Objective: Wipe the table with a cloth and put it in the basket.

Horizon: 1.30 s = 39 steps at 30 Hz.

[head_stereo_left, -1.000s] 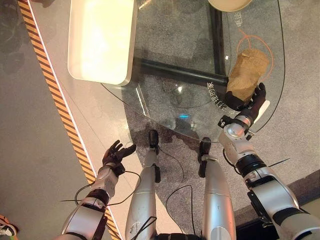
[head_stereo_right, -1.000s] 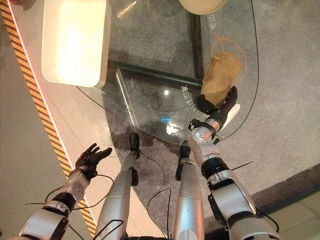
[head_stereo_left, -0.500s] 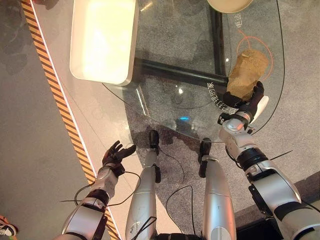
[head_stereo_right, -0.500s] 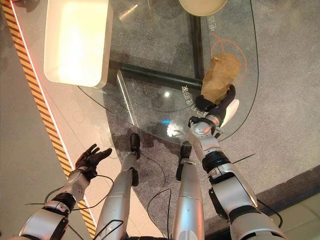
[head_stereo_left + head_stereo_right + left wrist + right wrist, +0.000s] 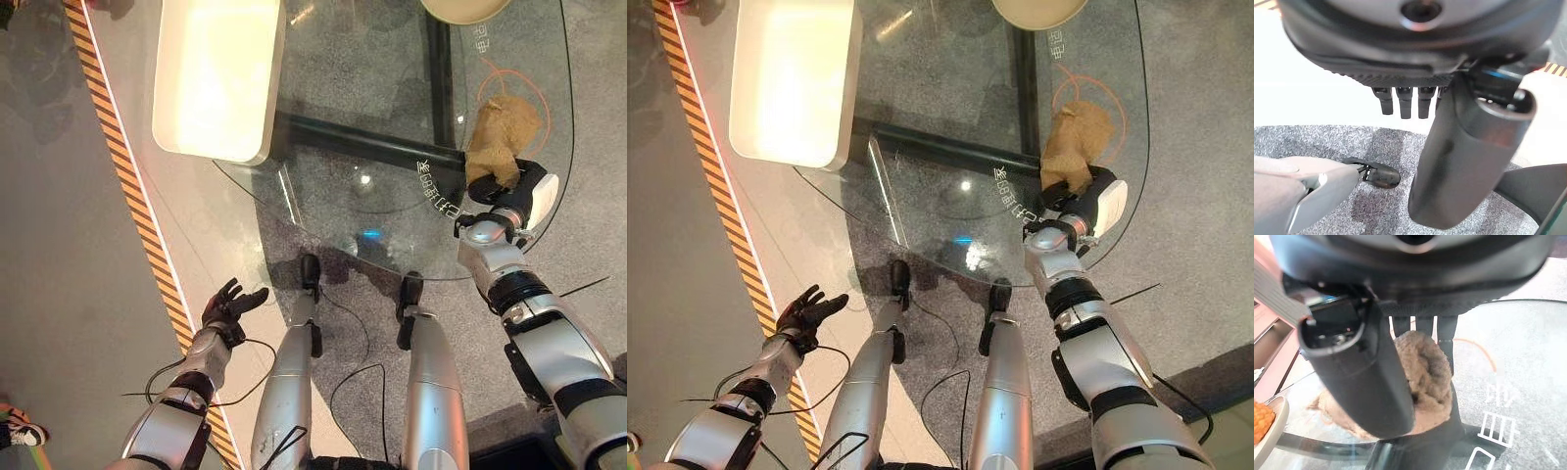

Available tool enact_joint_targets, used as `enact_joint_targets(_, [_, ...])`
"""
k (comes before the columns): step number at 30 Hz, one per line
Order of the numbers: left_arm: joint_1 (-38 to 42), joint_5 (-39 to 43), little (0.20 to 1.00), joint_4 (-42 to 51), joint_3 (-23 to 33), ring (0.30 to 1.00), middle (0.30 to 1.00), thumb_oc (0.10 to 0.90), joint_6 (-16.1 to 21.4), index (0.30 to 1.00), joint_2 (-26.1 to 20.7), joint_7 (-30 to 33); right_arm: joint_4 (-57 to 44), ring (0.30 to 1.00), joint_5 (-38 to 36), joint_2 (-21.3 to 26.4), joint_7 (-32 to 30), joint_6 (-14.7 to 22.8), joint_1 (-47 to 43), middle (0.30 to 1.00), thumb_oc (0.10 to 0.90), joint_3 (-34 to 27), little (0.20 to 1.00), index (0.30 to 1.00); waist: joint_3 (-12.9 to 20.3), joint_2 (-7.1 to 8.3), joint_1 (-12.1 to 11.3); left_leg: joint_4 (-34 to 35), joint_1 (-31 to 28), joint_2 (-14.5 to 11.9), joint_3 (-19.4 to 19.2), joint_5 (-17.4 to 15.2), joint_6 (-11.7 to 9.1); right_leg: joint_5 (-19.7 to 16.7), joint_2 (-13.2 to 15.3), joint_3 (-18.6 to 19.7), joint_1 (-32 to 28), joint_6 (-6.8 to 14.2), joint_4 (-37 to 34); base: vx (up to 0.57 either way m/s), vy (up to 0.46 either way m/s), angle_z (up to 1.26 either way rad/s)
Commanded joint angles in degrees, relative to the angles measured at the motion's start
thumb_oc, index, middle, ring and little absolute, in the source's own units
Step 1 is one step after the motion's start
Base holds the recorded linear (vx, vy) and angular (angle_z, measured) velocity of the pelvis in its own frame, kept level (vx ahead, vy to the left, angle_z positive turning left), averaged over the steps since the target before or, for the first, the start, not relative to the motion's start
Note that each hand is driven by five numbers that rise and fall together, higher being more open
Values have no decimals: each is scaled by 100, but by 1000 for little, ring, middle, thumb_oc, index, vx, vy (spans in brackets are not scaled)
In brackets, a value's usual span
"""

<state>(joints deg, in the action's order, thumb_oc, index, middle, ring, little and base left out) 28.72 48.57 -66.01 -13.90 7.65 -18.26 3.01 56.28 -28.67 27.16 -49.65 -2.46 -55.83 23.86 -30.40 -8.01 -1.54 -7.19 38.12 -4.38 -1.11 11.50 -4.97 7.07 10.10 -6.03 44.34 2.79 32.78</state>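
Wiping step in hand; right hand clenched on the tan cloth, bunched near the glass table's right edge; left hand relaxed, beside the table; next: sweep cloth, then seek basket.

The near end of the brown cloth disappears inside the right hand, whose fingers pass behind the bunched fabric in the right wrist view, so their tips are hidden. The round cream dish at the far rim of the glass tabletop is cut off by the picture's top edge, and what it holds cannot be told. In the right wrist view an orange textured thing on a pale rim is cropped by the frame's side. The fingertips of the left hand stand out against a bright washed-out ground in the left wrist view
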Motion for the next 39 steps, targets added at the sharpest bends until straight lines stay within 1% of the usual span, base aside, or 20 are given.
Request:
enact_joint_targets(1, [101, -32, 900, -256, -177, 900, 900, 800, 86, 900, -68, 21, 183, 300, 87, -290, 479, 103, -381, 300, 100, 316, 200, 300, 61, -3, -184, -865, 167, 374, -176, -876, 158, -584, 56, -187, -298, 99, -1194, 0, 0, 0])
enact_joint_targets(12, [114, -21, 900, -202, -204, 900, 900, 800, 45, 900, -85, 71, 158, 300, 130, -211, 493, 120, -446, 300, 100, 344, 200, 300, 61, 2, -193, -874, 184, 379, -155, -880, 164, -595, 52, -196, -273, 109, -1186, 0, 0, 0])
enact_joint_targets(16, [61, -44, 900, -140, -197, 900, 900, 800, 16, 900, -127, 86, 76, 300, 337, -167, 550, 195, -540, 300, 100, 426, 200, 300, 61, -1, -235, -882, 182, 388, -124, -888, 168, -601, 65, -224, -289, 122, -1194, 0, 0, 0])
enact_joint_targets(22, [23, -82, 900, -93, -219, 900, 900, 800, 14, 900, -137, 27, -234, 300, 924, -181, 642, 32, -821, 300, 100, 705, 200, 300, 61, -9, -282, -935, 207, 388, -83, -886, 157, -608, 83, -241, -274, 127, -1164, 0, 0, 0])
enact_joint_targets(24, [29, -109, 900, -33, -223, 900, 900, 800, -11, 900, -114, 57, -434, 300, 1073, -200, 658, -99, -940, 300, 100, 838, 200, 300, 61, -10, -300, -925, 205, 398, -81, -881, 157, -609, 82, -244, -283, 121, -1180, 0, 0, 0])
enact_joint_targets(27, [12, -153, 900, 22, -222, 900, 900, 800, -19, 900, -94, 84, -606, 300, 1197, -218, 753, -169, -1034, 300, 100, 973, 200, 300, 61, -16, -325, -891, 193, 410, -65, -857, 159, -617, 79, -256, -293, 120, -1196, 0, 0, 0])
enact_joint_targets(28, [19, -171, 900, 57, -222, 900, 900, 800, -44, 900, -93, 103, -703, 300, 1406, -231, 817, -232, -1094, 300, 100, 1088, 200, 300, 61, -26, -338, -870, 192, 418, -60, -843, 163, -623, 83, -266, -290, 116, -1208, 0, 0, 0])
enact_joint_targets(29, [2, -155, 900, 93, -249, 900, 900, 800, -47, 900, -80, 132, -836, 300, 1481, -250, 831, -335, -1137, 300, 100, 1181, 200, 300, 61, -38, -348, -850, 181, 425, -56, -832, 166, -625, 82, -268, -293, 113, -1214, 0, 0, 0])
enact_joint_targets(32, [-41, -148, 900, 123, -255, 900, 900, 800, -51, 900, -76, 112, -1036, 300, 1620, -285, 881, -469, -1197, 300, 100, 1329, 200, 300, 61, -72, -367, -817, 154, 441, -53, -813, 168, -625, 91, -271, -302, 104, -1221, 0, 0, 0])
enact_joint_targets(37, [-96, -146, 900, 149, -259, 900, 900, 800, -36, 900, -18, 90, -1181, 300, 1861, -368, 1018, -562, -1206, 300, 100, 1481, 200, 300, 61, -133, -381, -777, 113, 463, -63, -789, 168, -619, 114, -265, -326, 93, -1237, 7, 43, 1])
enact_joint_targets(39, [-110, -145, 900, 204, -276, 900, 900, 800, -50, 900, 22, 119, -1299, 300, 2062, -395, 1197, -599, -1225, 300, 100, 1577, 200, 300, 61, -170, -389, -749, 107, 475, -72, -771, 170, -617, 127, -261, -319, 93, -1238, 6, 41, 4])
